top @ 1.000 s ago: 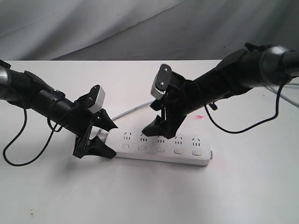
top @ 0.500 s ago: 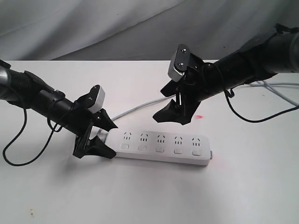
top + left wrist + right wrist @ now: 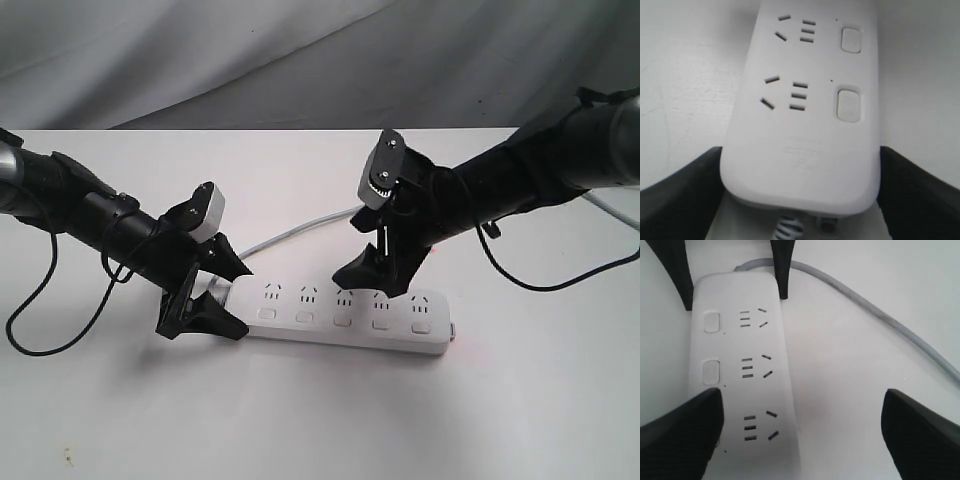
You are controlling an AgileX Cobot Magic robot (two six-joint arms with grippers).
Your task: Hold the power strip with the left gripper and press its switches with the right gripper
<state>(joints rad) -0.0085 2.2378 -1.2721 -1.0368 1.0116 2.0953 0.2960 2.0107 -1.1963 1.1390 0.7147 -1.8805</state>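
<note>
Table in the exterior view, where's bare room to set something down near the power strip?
Widest bare table lies in front of the power strip, along the near edge. Another patch sits behind the cord, toward the far edge. Crowded: the strip's left end, clamped by the left gripper, and its middle under the open right gripper.

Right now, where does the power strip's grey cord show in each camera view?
Exterior view: the grey cord leaves the power strip's left end, slanting up and right.
Left wrist view: only a short stub shows, leaving the strip's rounded end.
Right wrist view: a long curve leaves the strip's far end.
Shared landmark: the strip's rounded cord end, held between the left gripper's fingers.
</note>
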